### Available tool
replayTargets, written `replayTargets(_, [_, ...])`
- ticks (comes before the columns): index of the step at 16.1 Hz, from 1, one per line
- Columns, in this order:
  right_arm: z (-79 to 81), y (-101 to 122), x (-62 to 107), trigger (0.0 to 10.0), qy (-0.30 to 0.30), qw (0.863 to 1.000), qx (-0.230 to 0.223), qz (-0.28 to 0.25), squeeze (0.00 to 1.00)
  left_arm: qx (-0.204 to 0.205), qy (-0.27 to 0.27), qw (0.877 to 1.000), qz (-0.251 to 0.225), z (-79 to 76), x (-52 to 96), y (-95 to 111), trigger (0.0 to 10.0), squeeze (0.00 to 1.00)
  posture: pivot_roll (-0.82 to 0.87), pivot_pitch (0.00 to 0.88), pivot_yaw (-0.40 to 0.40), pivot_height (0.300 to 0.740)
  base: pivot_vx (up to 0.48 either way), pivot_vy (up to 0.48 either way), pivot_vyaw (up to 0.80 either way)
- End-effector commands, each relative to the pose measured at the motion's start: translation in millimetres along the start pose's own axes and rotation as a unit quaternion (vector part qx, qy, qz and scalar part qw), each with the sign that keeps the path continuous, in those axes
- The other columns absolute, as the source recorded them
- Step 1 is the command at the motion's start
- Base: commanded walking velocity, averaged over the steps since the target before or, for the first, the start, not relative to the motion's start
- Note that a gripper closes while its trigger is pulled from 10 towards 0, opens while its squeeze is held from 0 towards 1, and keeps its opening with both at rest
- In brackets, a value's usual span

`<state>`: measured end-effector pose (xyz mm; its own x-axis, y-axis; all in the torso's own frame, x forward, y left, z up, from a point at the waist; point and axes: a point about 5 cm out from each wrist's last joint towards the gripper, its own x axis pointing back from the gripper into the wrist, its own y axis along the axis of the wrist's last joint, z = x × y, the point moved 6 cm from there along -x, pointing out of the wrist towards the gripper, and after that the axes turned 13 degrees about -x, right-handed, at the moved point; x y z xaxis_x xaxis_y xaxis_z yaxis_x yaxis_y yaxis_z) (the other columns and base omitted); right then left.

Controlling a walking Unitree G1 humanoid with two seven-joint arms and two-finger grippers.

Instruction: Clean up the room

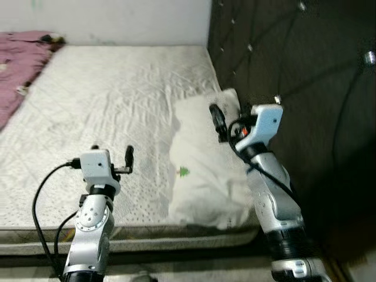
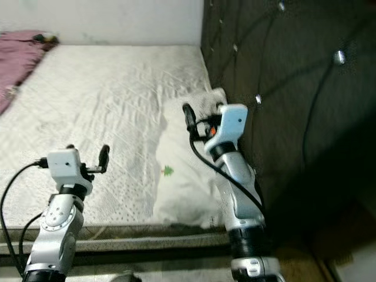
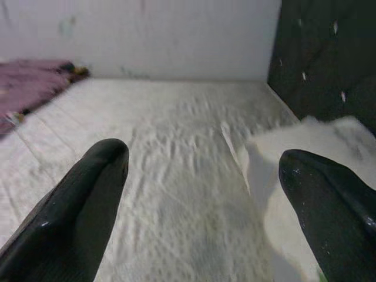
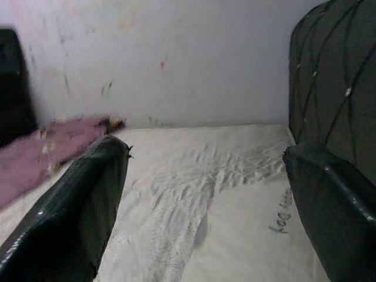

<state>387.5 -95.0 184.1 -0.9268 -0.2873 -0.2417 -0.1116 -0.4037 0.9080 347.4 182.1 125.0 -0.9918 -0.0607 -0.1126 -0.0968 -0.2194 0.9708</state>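
Note:
A white pillow (image 1: 200,170) with a small green print lies on the white mattress (image 1: 111,88), up against the dark headboard. My right gripper (image 1: 226,123) hovers well above the pillow, short of its far end, open and holding nothing; its fingers (image 4: 70,211) stand wide apart. My left gripper (image 1: 111,154) is raised over the near edge of the mattress, left of the pillow, also open and holding nothing. A crumpled pink blanket (image 1: 17,64) lies at the far left corner of the bed.
The dark tufted headboard (image 1: 294,70) runs along the right side. A white wall (image 1: 106,17) closes the far end of the bed. Small dark items (image 1: 53,40) sit by the blanket. The bed's near edge (image 1: 147,235) is right in front of me.

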Motion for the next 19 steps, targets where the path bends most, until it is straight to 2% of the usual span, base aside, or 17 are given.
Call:
replayTargets(1, [-11.5,-12.8,11.0,10.0,-0.017,1.0,0.008,0.021,0.0,0.001,0.002,1.0,-0.01,0.5,2.2,10.0,10.0,0.0,0.08,0.008,0.011,0.74,0.0,0.0,0.0])
replayTargets(3, [-23.0,-24.0,26.9,10.0,-0.039,0.998,0.014,0.038,0.0,0.005,-0.008,1.0,-0.015,-4.6,6.3,15.7,10.0,0.0,0.08,0.026,0.019,0.74,0.0,0.0,0.0])
replayTargets(5, [-25.0,-30.2,36.5,10.0,-0.049,0.998,0.019,0.045,0.0,-0.002,-0.02,1.0,-0.005,-6.6,12.1,7.5,10.0,0.0,0.08,0.032,0.032,0.74,0.0,0.0,0.0])
replayTargets(6, [-24.4,-39.1,40.1,10.0,-0.052,0.997,0.022,0.056,0.0,-0.005,-0.023,1.0,0.013,-6.8,15.6,-3.6,10.0,0.0,0.07,0.028,0.051,0.74,0.0,0.0,0.0])
replayTargets(7, [-22.9,-46.0,38.3,10.0,-0.045,0.996,0.028,0.067,0.0,-0.003,-0.04,0.999,0.019,-16.8,12.8,-6.2,10.0,0.0,0.05,0.017,0.054,0.74,0.0,0.0,0.0])
replayTargets(10, [-24.3,-42.4,33.2,10.0,-0.042,0.996,0.04,0.063,0.0,0.002,-0.053,0.998,0.02,-25.7,7.2,-5.3,10.0,0.0,0.02,0.005,0.053,0.74,0.0,0.0,0.0])
replayTargets(12, [-40.7,-38.5,38.0,10.0,-0.067,0.994,0.054,0.071,0.0,0.015,-0.035,0.999,0.022,-24.1,8.2,-5.9,10.0,0.0,0.02,0.015,0.032,0.74,0.0,0.0,0.0])
replayTargets(13, [-43.2,-38.6,40.3,10.0,-0.071,0.993,0.052,0.072,0.0,0.008,-0.028,0.999,0.027,-23.7,9.1,-7.2,10.0,0.0,0.02,0.026,0.026,0.74,0.0,0.0,0.0])
replayTargets(16, [-39.0,-50.1,47.2,10.0,-0.081,0.993,0.036,0.081,0.0,0.027,-0.041,0.998,0.048,-25.4,19.5,-21.9,10.0,0.0,0.02,0.035,0.013,0.74,0.0,0.0,0.0])
replayTargets(19, [-30.3,-53.5,44.6,10.0,-0.071,0.993,0.034,0.083,0.0,0.036,-0.035,0.998,0.037,-31.7,15.1,-14.7,10.0,0.0,0.02,0.044,0.003,0.74,0.0,0.0,0.0])
